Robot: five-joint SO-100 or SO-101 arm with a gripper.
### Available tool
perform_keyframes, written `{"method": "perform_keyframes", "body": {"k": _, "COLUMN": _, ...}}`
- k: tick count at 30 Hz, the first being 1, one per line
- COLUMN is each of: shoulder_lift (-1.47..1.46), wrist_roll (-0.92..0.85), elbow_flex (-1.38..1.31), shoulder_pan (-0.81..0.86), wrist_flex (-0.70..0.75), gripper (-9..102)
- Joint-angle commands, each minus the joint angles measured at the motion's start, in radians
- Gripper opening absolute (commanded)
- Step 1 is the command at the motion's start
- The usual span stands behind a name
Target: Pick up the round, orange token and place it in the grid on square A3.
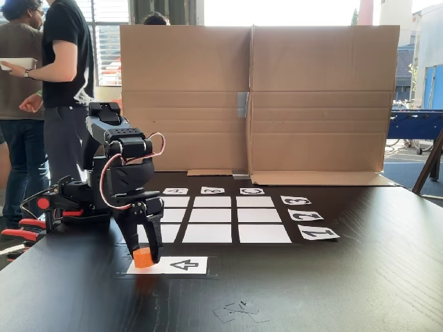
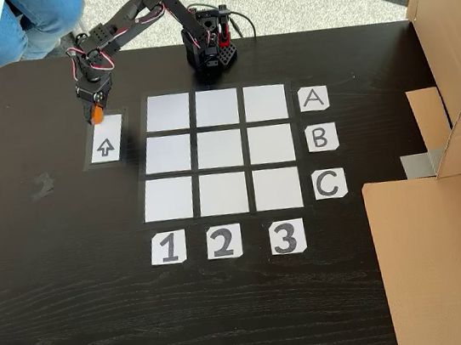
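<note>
The round, orange token (image 1: 142, 259) sits between the fingers of my gripper (image 1: 145, 257), which is shut on it and points straight down. The token is at the left end of a white arrow card (image 1: 181, 265), at or just above its surface. In a fixed view from above, the gripper (image 2: 95, 114) and token (image 2: 96, 117) are at the card's top edge, left of the grid (image 2: 219, 153). Square A3 (image 2: 264, 102) is the grid's top right cell there, bare white. From the front it is the far left cell (image 1: 175, 202).
The arm's base (image 2: 211, 46) stands behind the grid's A row. Letter labels (image 2: 318, 139) and number labels (image 2: 223, 242) edge the grid. A cardboard wall (image 1: 252, 97) closes the table's far side. People (image 1: 66, 83) stand beside the table; red clamps (image 1: 28, 228) hold its edge.
</note>
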Motion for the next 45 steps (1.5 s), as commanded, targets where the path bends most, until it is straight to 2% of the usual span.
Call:
{"method": "perform_keyframes", "body": {"k": 1, "shoulder_lift": 0.244, "wrist_roll": -0.087, "elbow_flex": 0.153, "shoulder_pan": -0.014, "wrist_flex": -0.011, "gripper": -1}}
{"method": "perform_keyframes", "body": {"k": 11, "shoulder_lift": 0.67, "wrist_roll": -0.463, "elbow_flex": 0.468, "shoulder_pan": -0.152, "wrist_flex": 0.017, "gripper": -1}}
{"method": "perform_keyframes", "body": {"k": 19, "shoulder_lift": 1.005, "wrist_roll": -0.661, "elbow_flex": 0.649, "shoulder_pan": -0.347, "wrist_flex": 0.17, "gripper": -1}}
{"method": "perform_keyframes", "body": {"k": 26, "shoulder_lift": 1.192, "wrist_roll": -0.681, "elbow_flex": 0.742, "shoulder_pan": -0.606, "wrist_flex": 0.33, "gripper": -1}}
{"method": "perform_keyframes", "body": {"k": 39, "shoulder_lift": 1.313, "wrist_roll": -0.664, "elbow_flex": 0.943, "shoulder_pan": -1.114, "wrist_flex": 0.331, "gripper": -1}}
{"method": "perform_keyframes", "body": {"k": 45, "shoulder_lift": 1.293, "wrist_roll": -0.637, "elbow_flex": 0.982, "shoulder_pan": -1.259, "wrist_flex": 0.324, "gripper": 0}}
